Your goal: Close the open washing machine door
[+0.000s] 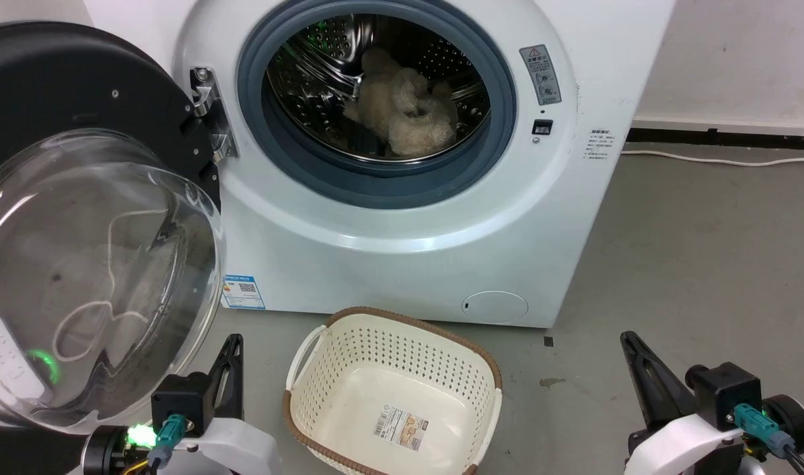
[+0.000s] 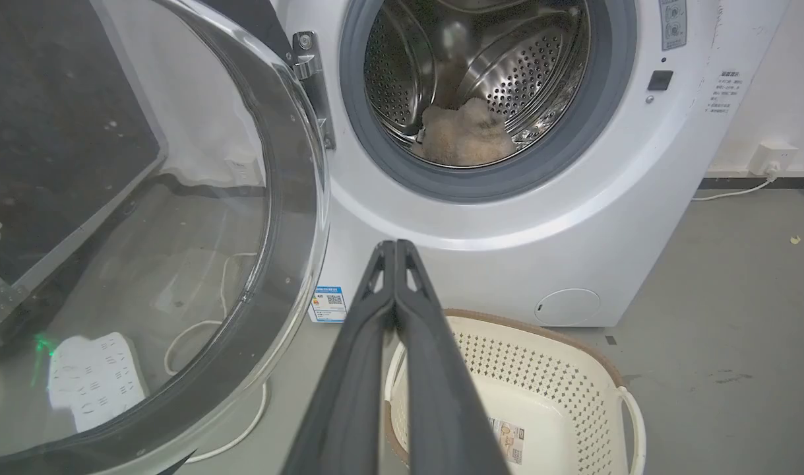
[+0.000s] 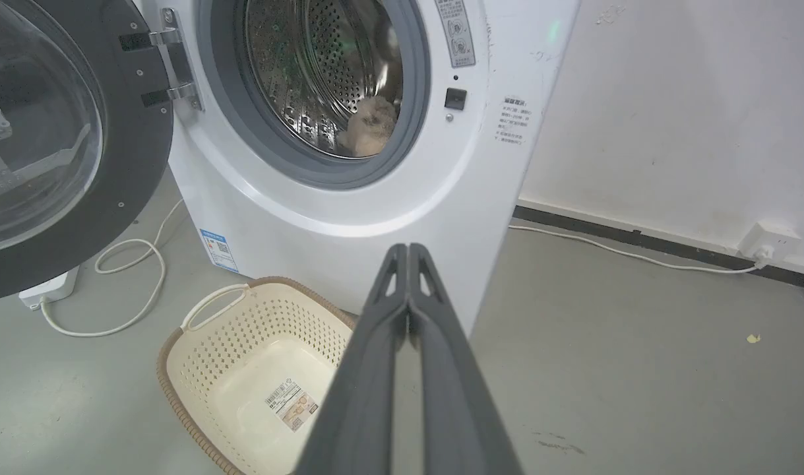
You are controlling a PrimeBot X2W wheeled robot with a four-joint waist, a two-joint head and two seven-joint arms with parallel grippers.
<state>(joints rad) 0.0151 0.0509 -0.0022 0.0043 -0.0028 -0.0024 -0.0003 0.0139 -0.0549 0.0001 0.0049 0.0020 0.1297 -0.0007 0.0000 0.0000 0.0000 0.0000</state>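
Door (image 1: 92, 218) wide open | L hand (image 2: 395, 245) nr its rim, R hand (image 3: 408, 248) apart | both pinched closed, empty

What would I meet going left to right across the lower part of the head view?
washing machine door → left gripper → laundry basket → right gripper
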